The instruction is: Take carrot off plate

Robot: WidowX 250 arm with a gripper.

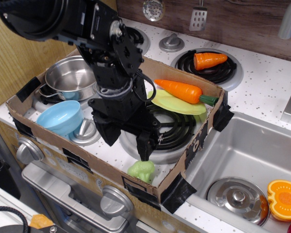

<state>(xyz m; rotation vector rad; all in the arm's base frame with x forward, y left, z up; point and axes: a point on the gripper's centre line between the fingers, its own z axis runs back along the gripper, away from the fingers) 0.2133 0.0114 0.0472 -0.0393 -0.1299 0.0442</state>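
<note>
The long orange carrot (180,90) with its dark green stem end lies along the far side of the lime-green plate (170,104), which rests on the far edge of the front right burner (172,130). My black gripper (127,143) hangs over the front left part of that burner, to the lower left of the plate and apart from it. Its jaws are open and hold nothing. One finger (144,148) points down towards the burner rim.
A cardboard wall (194,145) rings the stove. A steel pot (70,76) and a light blue bowl (62,118) stand on the left. A green toy (141,170) lies at the front. A stubby carrot (208,60) lies on the back burner. The sink (252,145) is on the right.
</note>
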